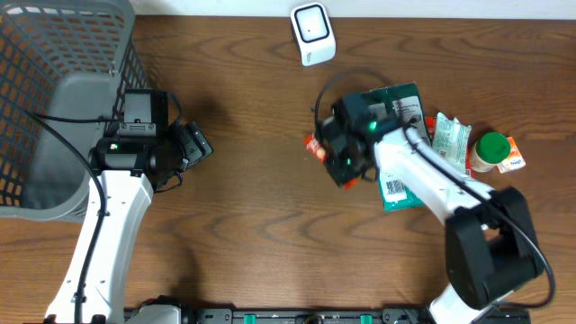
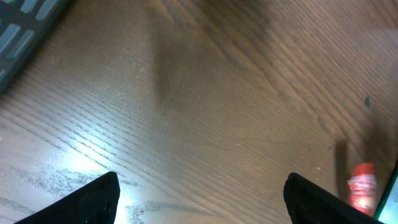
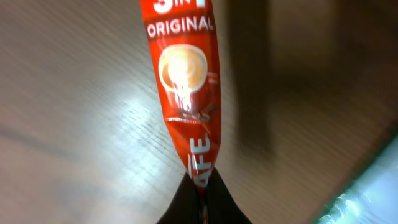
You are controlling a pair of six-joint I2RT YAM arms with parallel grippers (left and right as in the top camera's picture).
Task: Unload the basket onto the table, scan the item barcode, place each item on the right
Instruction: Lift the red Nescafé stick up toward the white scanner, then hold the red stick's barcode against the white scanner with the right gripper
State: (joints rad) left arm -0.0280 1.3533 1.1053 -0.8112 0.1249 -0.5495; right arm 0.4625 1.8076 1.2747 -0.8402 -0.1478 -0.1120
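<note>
A red coffee-mix sachet (image 3: 186, 93) printed "ORIGINAL" fills the middle of the right wrist view. It stretches away over the wooden table, and my right gripper (image 3: 200, 182) is shut on its near end. From overhead red parts of the sachet show at the left of the right gripper (image 1: 340, 164) and just below it. No barcode shows on the sachet's visible face. A white scanner (image 1: 312, 34) stands at the table's far edge. My left gripper (image 2: 202, 200) hangs open over bare wood with nothing between its fingers. The sachet (image 2: 362, 186) also shows far to its right.
A grey mesh basket (image 1: 54, 108) takes up the left end behind the left arm. Right of the right gripper lie a dark green and teal packet with a barcode label (image 1: 396, 191), a green-white pouch (image 1: 450, 139) and a green-capped bottle (image 1: 490, 148).
</note>
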